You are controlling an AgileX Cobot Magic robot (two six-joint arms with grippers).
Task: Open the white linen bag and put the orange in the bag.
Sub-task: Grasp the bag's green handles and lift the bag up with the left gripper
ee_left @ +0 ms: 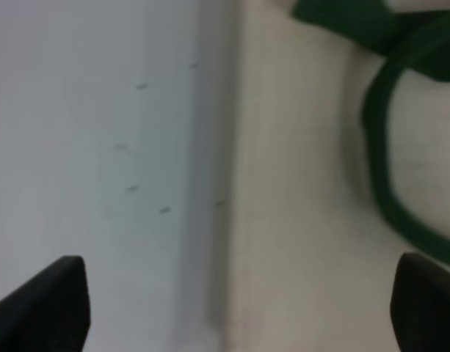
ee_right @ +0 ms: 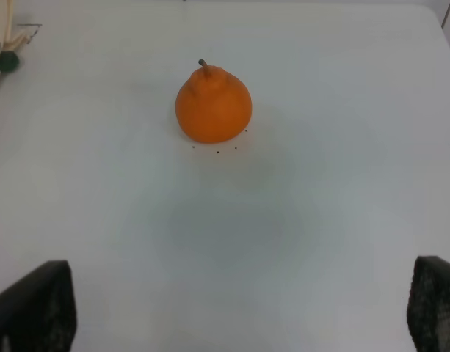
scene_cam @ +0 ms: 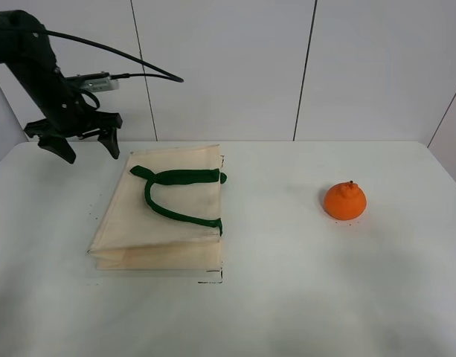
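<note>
Left gripper: jaws spread wide with nothing between them, hovering above the table at the bag's far left corner.
White linen bag: lies flat and closed on the left half of the table, just beside that gripper. In the left wrist view one fingertip hangs over bare table and the other over cloth, so the bag's side edge runs between them.
Bag's axis: the mouth edge, where the two ends of the green handle are sewn, faces right toward the orange. The handle loop lies back across the top panel.
Bag's look: cream cloth with soft layers stacked along the near edge and a dark green strap.
Orange: on the right half of the table, well apart from the bag, upright with knob and stem on top.
Right gripper: wide apart and empty; the orange sits ahead of it, not yet reached. This gripper is outside the exterior view.
Nearer arm: left for the bag, right for the orange.
Coming move, as I judge it: the left gripper needs the handle or mouth edge — across the bag from where it hangs.
</note>
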